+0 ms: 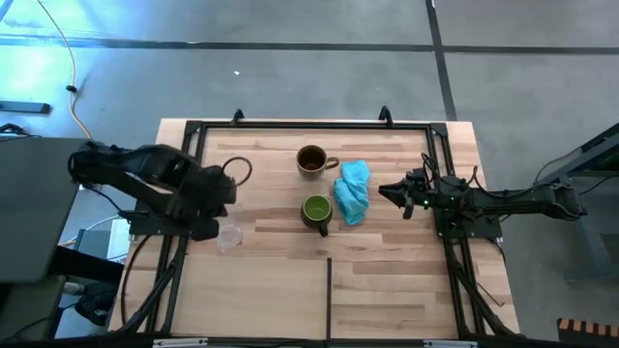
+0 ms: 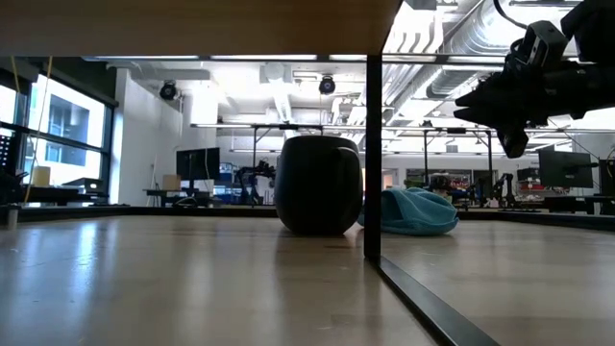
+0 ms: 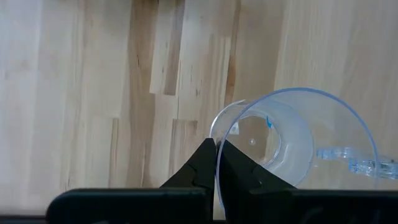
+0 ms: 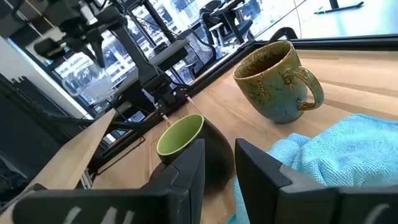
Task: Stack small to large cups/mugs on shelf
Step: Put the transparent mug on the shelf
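My left gripper (image 1: pixel 219 229) hangs over the left part of the shelf (image 1: pixel 387 280), shut on the tiny clear cup (image 3: pixel 292 137), which also shows far off in the right wrist view (image 4: pixel 93 87). The green mug (image 1: pixel 317 211) stands upright on its base mid-shelf. The brown mug (image 1: pixel 311 160) stands behind it, toward the far edge. My right gripper (image 1: pixel 392 191) waits level at the right, open, just right of a light-blue cloth (image 1: pixel 353 190); nothing is between its fingers (image 4: pixel 219 165). My left gripper pinches the clear cup's wall at the rim (image 3: pixel 216 138), one finger inside the mouth and one outside. The fingers come steeply from above. The cup hangs tilted below them, lifted clear of the wood, its clear handle (image 3: pixel 354 163) on the side away from the fingers.
Black frame rails (image 1: pixel 184 242) run along the shelf's left, right and far sides. A thin dark seam (image 1: pixel 329 300) runs from mid-shelf to the near edge. Bare wood lies near the front on both sides of the seam. In the low view the green mug (image 2: pixel 317 183) hides the brown one.
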Robot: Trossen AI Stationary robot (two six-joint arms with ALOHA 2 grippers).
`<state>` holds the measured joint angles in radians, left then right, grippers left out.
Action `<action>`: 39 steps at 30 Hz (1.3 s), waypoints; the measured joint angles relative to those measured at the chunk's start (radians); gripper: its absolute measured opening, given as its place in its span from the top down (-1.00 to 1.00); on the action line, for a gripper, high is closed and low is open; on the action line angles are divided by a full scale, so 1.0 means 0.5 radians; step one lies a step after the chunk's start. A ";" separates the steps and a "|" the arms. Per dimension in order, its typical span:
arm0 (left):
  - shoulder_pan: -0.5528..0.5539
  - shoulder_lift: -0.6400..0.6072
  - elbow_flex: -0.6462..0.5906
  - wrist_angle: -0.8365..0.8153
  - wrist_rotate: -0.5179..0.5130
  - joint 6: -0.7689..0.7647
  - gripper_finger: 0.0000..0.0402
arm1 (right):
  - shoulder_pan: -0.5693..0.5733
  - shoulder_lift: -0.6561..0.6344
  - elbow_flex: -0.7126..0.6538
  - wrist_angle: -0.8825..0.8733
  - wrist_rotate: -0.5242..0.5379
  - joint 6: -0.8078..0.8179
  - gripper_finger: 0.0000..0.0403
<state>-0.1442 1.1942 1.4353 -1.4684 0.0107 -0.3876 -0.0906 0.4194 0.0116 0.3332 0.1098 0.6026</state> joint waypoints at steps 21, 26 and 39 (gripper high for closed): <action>-0.820 0.014 0.000 -0.024 -0.403 -1.051 1.00 | 0.000 0.000 0.000 0.000 0.002 0.052 0.60; -0.962 0.069 -0.001 -0.045 -0.415 -1.218 1.00 | 0.000 0.001 0.000 0.002 0.002 0.052 0.60; -1.261 0.169 -0.001 -0.047 -0.414 -1.632 1.00 | 0.000 0.001 0.000 0.016 0.002 0.052 0.60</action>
<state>-0.7748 1.2789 1.4349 -1.4921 -0.1963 -1.2034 -0.0908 0.4198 0.0116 0.3412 0.1108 0.6285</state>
